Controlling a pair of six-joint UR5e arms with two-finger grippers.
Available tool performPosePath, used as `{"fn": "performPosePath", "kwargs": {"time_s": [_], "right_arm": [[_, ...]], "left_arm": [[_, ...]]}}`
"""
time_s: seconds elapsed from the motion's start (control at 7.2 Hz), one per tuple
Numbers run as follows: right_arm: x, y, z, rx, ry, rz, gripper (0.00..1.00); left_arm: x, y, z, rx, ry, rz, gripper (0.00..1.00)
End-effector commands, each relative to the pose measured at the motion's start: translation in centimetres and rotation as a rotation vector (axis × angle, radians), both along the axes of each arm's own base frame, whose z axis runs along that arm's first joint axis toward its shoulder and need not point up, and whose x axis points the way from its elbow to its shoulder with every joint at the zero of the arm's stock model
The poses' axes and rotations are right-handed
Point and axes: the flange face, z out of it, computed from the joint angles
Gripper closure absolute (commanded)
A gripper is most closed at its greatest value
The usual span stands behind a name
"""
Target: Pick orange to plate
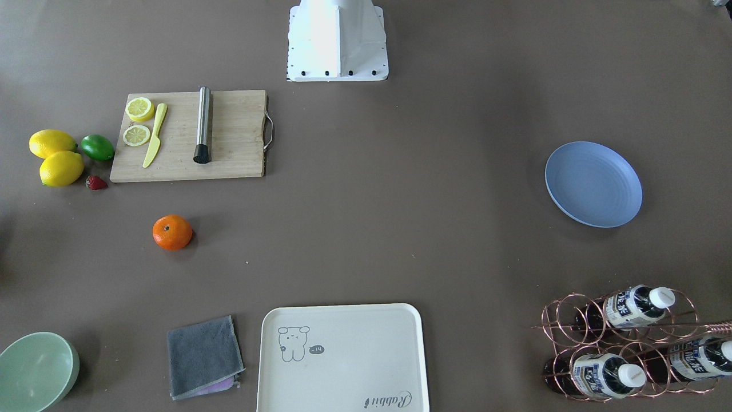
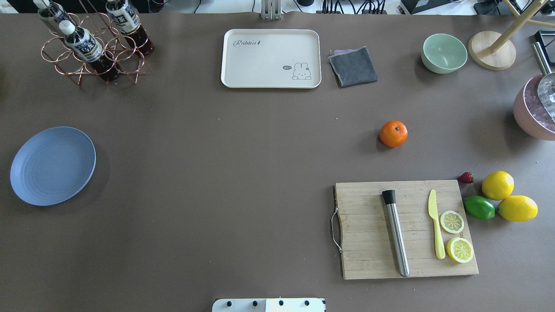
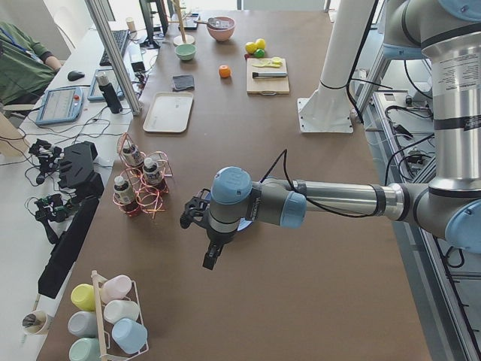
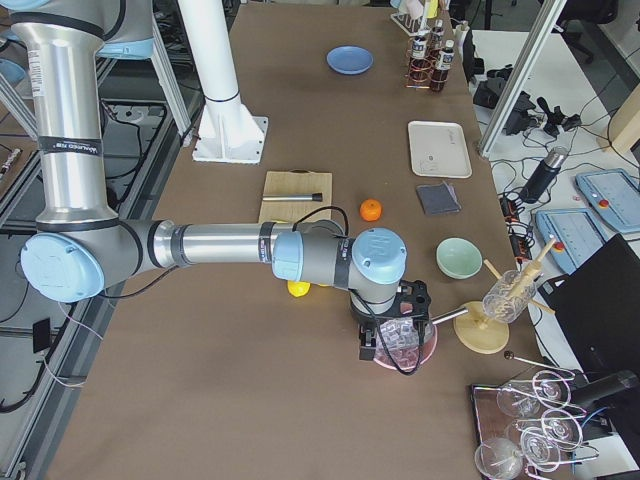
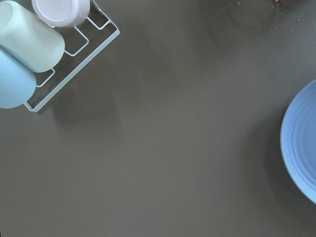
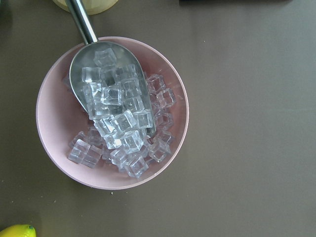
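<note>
The orange point(image 2: 393, 133) lies alone on the brown table, a little beyond the cutting board point(image 2: 405, 229); it also shows in the front view point(image 1: 172, 232). The blue plate point(image 2: 53, 165) sits bare at the far left side, and its rim shows at the right edge of the left wrist view point(image 5: 301, 143). My left gripper point(image 3: 197, 218) hangs above the table beside the plate. My right gripper point(image 4: 392, 318) hovers over a pink bowl of ice point(image 6: 111, 111), well away from the orange. Both grippers show only in the side views, and both are open.
Two lemons point(image 2: 497, 185), a lime point(image 2: 479, 207) and a strawberry point(image 2: 466, 177) lie beside the board. A cream tray point(image 2: 271, 58), a grey cloth point(image 2: 353, 66), a green bowl point(image 2: 444, 53) and a copper bottle rack point(image 2: 93, 45) line the far edge. A cup rack point(image 5: 74, 64) stands near the left gripper.
</note>
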Motion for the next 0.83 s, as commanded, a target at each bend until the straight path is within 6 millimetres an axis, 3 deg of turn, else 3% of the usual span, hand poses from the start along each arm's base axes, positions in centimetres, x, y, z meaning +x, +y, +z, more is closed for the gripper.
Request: {"fn": "performPosePath", "kwargs": {"time_s": [0.0, 0.42, 0.56, 0.69], "right_arm": [[0.0, 0.1, 0.2, -0.004, -0.001, 0.0, 0.0], [0.0, -0.2, -0.4, -0.002, -0.002, 0.012, 0.0], [0.0, -0.3, -0.9, 0.006, -0.002, 0.014, 0.0], [0.0, -0.4, -1.4, 0.016, -0.006, 0.014, 0.0]], "left_arm": [[0.0, -0.1, 0.1, -0.003, -0.001, -0.001, 0.02], [0.4, -1.0, -0.9, 0.022, 0.019, 0.009, 0.02], [1.0, -3.0, -3.1, 0.071, 0.029, 0.025, 0.02], [1.1, -3.2, -3.9, 0.119, 0.034, 0.03, 0.02]]}}
